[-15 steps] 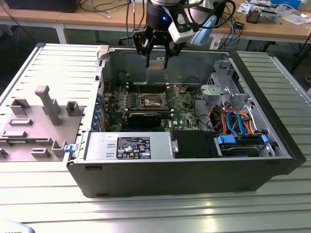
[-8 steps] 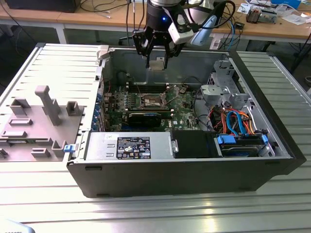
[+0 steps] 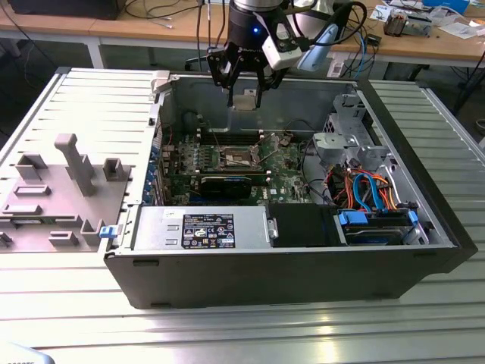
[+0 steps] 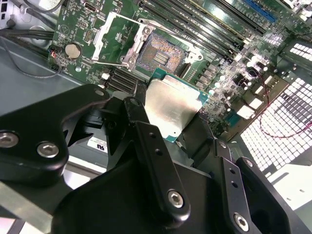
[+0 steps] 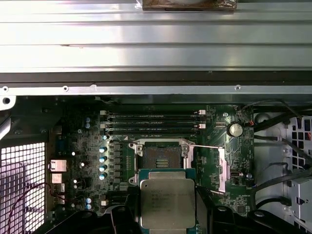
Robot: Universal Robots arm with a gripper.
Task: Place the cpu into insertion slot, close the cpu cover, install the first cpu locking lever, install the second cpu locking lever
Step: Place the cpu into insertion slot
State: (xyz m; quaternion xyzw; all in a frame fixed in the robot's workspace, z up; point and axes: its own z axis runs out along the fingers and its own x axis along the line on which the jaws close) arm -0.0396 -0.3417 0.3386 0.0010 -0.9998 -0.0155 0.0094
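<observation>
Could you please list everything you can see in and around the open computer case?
silvery-grey square cpu: one, silver top, held in the air over the case.
square dark insertion slot: one, dark with a silver rim, on the motherboard, empty.
thin silver metal cpu cover: one, silver, swung open beside the slot.
green motherboard: one, green, inside the case.
long black memory slots: several, black, alongside the slot.
round coin battery: one, silver, on the board.
long black graphics card: one, black, near the slot.
open dark grey computer case: one, on the ribbed metal table.
black gripper: one, shut on the cpu.
</observation>
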